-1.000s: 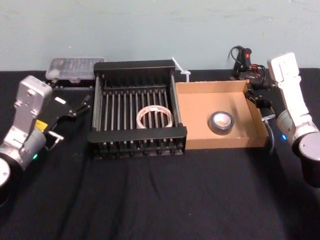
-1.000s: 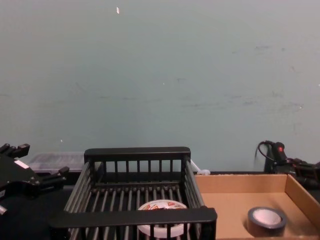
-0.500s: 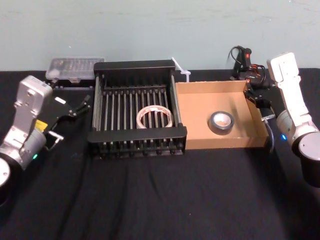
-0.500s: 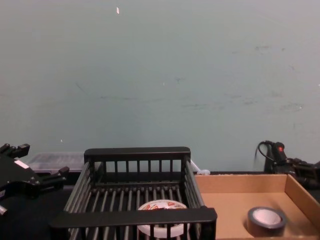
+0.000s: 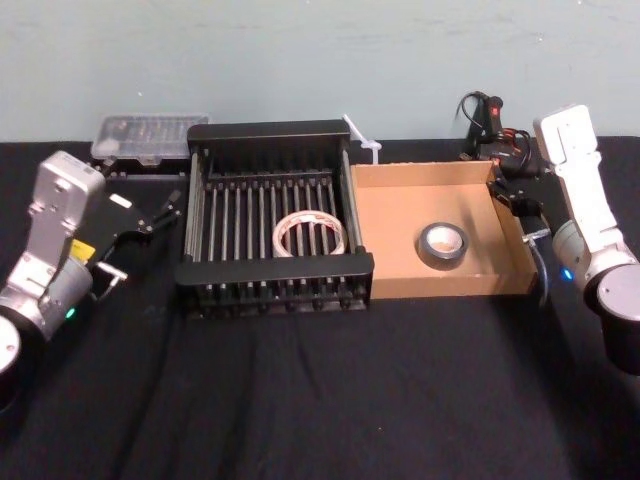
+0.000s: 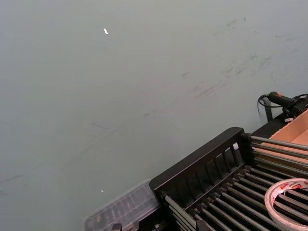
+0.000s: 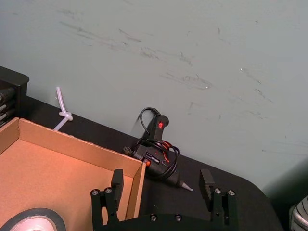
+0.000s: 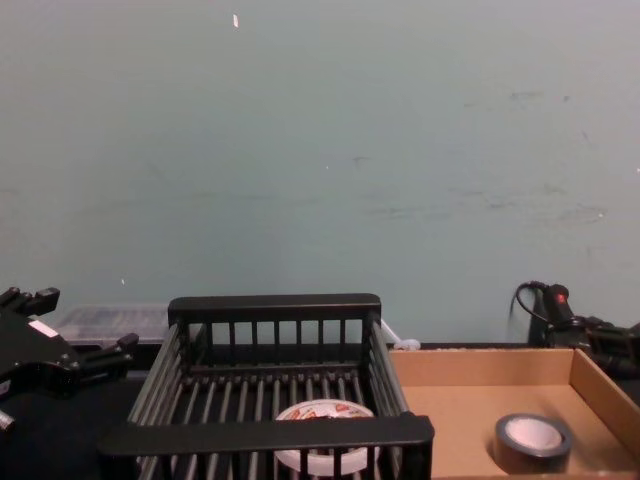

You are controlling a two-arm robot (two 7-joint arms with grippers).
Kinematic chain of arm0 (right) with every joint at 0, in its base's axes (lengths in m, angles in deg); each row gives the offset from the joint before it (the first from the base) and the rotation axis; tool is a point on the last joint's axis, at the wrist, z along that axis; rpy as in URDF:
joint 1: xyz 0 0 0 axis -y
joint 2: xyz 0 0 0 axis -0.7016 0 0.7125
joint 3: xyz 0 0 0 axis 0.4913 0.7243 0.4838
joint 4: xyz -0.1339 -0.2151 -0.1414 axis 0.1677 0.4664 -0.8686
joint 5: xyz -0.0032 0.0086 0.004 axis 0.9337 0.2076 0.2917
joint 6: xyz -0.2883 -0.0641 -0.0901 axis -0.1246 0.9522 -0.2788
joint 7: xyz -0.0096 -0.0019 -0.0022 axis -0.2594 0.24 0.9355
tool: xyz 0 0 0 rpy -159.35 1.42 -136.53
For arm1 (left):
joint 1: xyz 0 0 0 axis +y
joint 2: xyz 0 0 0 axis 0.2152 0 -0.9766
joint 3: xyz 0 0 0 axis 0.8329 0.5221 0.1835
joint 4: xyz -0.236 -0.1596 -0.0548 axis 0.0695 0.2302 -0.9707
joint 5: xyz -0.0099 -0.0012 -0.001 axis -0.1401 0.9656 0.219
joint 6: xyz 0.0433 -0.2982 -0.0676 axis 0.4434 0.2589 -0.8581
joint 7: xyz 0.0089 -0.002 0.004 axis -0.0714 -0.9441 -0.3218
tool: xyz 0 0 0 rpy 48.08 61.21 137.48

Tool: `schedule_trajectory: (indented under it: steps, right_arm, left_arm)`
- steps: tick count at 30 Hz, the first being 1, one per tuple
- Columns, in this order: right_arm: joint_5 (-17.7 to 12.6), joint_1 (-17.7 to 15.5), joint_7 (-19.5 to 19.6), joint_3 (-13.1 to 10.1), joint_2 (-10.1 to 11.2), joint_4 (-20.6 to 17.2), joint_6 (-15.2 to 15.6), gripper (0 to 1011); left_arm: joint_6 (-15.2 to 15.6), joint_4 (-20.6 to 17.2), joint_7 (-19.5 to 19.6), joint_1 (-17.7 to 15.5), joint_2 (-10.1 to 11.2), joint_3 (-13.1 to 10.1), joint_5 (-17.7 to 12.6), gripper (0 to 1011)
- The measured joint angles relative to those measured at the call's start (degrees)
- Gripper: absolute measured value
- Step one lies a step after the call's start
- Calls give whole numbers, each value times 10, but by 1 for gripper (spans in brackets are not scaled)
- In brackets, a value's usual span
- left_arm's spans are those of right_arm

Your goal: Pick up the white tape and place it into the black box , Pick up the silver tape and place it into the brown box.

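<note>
The white tape (image 5: 311, 235) lies flat on the slatted floor of the black box (image 5: 268, 131), and it shows low behind the basket's front rim (image 8: 322, 411) and among the bars (image 6: 288, 197). The silver tape (image 5: 443, 244) rests flat inside the brown box (image 5: 445, 283), right of the basket (image 8: 533, 440). My left gripper (image 5: 165, 212) hovers open and empty just left of the basket (image 8: 80, 322). My right gripper (image 5: 508, 190) is open and empty over the cardboard tray's far right corner (image 7: 161, 178), with the silver roll well to its left.
A clear plastic case (image 5: 150, 135) sits behind the left gripper. A black glue gun (image 7: 156, 154) with its cable lies behind the tray's right corner. A white zip tie (image 5: 362, 135) lies between the two boxes at the back. Black cloth covers the table front.
</note>
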Motion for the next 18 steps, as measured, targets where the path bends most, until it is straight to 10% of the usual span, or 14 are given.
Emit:
schedule_trajectory:
  steps: [18]
  right_arm:
    - [0, 0, 0, 0, 0, 0, 0, 1002]
  left_arm:
    - [0, 0, 0, 0, 0, 0, 0, 1001]
